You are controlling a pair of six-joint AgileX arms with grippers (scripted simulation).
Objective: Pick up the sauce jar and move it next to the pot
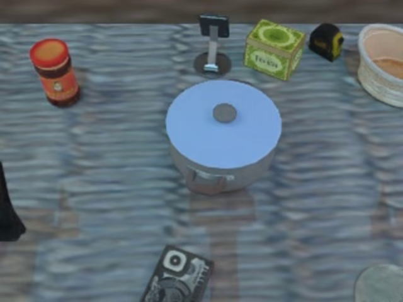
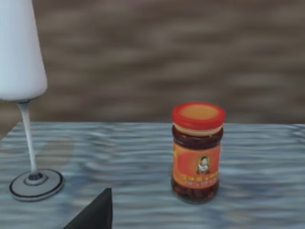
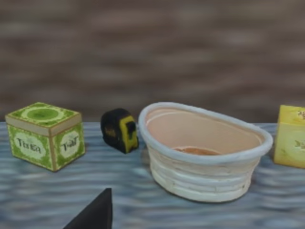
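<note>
The sauce jar (image 1: 55, 71) stands upright near the far-left corner of the desk (image 1: 94, 189), well apart from the pot (image 1: 223, 135), which sits around the middle with its pale-blue lid on and a side handle facing the near edge. In the left wrist view the jar (image 2: 197, 151) shows clearly: orange-red lid, dark contents, orange-red label with a small figure that is too small to make out.

The left gripper (image 1: 7, 211) appears in the top view only as a dark shape cut off by the left edge, clear of the jar; whether its jaws are wide or narrow I cannot tell. In its wrist view only a dark wedge shows at the bottom. The right gripper is out of the top view, and its wrist view shows a similar dark wedge, so its jaws cannot be judged either.

Behind the pot stands a small dark stand (image 1: 213, 44) on a round base, then a green tea box (image 1: 273, 49), a black-and-yellow tape measure (image 1: 326, 41), and a beige bowl (image 1: 381, 63) cut off at the right edge. A dark printed box (image 1: 177, 277) and a grey disc (image 1: 380, 284) are cropped by the near edge. A yellow box (image 3: 290, 136) is half cut off in the right wrist view.
</note>
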